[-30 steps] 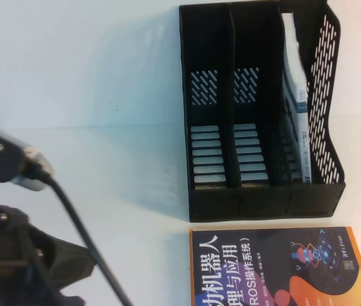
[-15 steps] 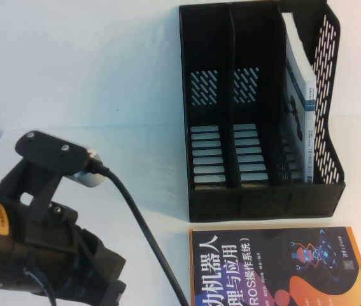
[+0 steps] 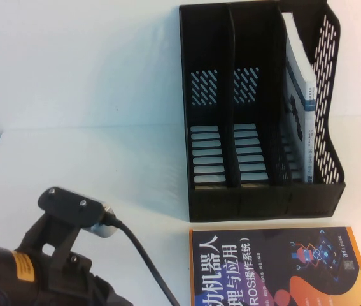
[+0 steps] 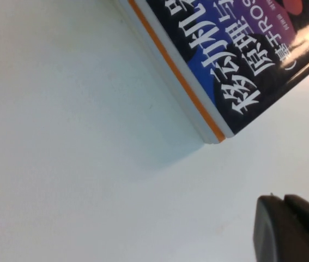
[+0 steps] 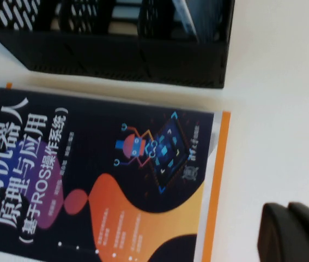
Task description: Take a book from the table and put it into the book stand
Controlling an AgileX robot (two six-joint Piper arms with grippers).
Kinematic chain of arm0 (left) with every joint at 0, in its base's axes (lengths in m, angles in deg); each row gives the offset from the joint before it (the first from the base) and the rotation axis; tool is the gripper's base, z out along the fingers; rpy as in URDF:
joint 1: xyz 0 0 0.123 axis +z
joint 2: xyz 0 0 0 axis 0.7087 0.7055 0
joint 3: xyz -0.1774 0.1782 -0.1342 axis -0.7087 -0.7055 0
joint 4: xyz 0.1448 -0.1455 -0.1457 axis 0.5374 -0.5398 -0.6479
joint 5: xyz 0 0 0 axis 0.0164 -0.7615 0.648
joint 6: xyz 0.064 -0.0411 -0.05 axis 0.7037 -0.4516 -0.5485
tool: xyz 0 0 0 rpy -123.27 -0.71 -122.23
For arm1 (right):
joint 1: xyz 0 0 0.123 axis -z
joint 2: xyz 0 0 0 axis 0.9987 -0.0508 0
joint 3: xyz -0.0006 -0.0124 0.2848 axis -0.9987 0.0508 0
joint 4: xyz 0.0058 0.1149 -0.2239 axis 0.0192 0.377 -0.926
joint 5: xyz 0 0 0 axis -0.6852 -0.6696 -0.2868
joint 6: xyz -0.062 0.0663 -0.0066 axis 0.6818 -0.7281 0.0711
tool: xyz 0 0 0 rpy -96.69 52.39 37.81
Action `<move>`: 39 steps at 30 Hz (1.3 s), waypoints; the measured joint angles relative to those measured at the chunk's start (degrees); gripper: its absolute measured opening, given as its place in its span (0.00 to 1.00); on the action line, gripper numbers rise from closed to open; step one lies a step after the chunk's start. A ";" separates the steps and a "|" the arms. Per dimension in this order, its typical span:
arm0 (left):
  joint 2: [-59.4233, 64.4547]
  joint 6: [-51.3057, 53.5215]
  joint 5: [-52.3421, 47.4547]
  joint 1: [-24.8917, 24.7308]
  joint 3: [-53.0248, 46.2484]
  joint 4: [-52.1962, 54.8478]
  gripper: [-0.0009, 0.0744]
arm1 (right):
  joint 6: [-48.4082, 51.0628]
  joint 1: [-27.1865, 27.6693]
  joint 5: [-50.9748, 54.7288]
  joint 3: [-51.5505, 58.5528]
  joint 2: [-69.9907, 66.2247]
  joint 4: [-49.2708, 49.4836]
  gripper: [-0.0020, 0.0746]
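Since half a second before, the left arm had sunk toward the 7 o'clock corner of the high view, while the book (image 3: 298, 95) stayed put in the book stand (image 3: 256, 197).

The left end effector (image 4: 293, 229) hung above bare tabletop (image 3: 104, 159), near a corner of the dark navy book (image 4: 236, 60); only a black, matte tip showed, so whether it was released or clenched could not be told, and it touched nothing visible.

The right end effector (image 5: 296, 232) was clenched and empty, off the orange-edged side of that glossy navy cover.

The white-covered book stood on edge, leaning, in the rightmost compartment, at about 1 o'clock in the high view. The stand was black plastic with slotted back and base and a perforated sloping side wall. The tabletop was smooth white.
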 joint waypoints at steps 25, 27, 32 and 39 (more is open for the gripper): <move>21.99 19.95 20.86 0.00 -5.93 -20.15 0.01 | 0.00 0.00 -4.36 10.82 0.43 3.40 0.03; 23.60 20.55 21.46 0.00 -5.93 -20.82 0.01 | 0.00 0.00 -4.36 10.82 0.43 3.40 0.03; 25.12 22.92 23.30 0.00 -5.93 -23.96 0.01 | 0.00 0.00 -4.36 10.82 0.35 3.40 0.03; 25.12 24.03 24.08 0.00 -5.93 -25.79 0.01 | 0.00 0.00 -4.36 10.82 0.35 3.95 0.03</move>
